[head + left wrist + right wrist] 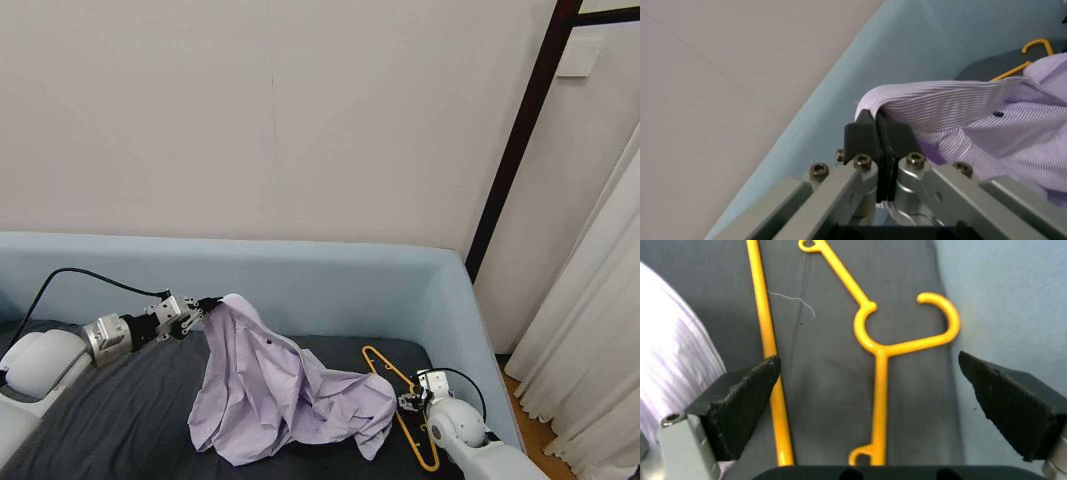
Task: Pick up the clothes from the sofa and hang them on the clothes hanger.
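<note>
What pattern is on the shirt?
The shirt has fine purple-and-white stripes, clearest in the left wrist view.

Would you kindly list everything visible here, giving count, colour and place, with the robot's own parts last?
shirt: one, lilac with fine stripes, collar lifted, the rest heaped on the seat.
hanger: one, yellow, flat on the seat to the right of the shirt.
sofa: one, pale blue back and arm, dark grey seat.
wall: one, off-white, behind the sofa.
curtain: one, white, far right.
door frame: one, dark, right of the sofa.
left gripper: one, black fingers, shut on the shirt's collar.
right gripper: one, black pads, open over the hanger.
</note>
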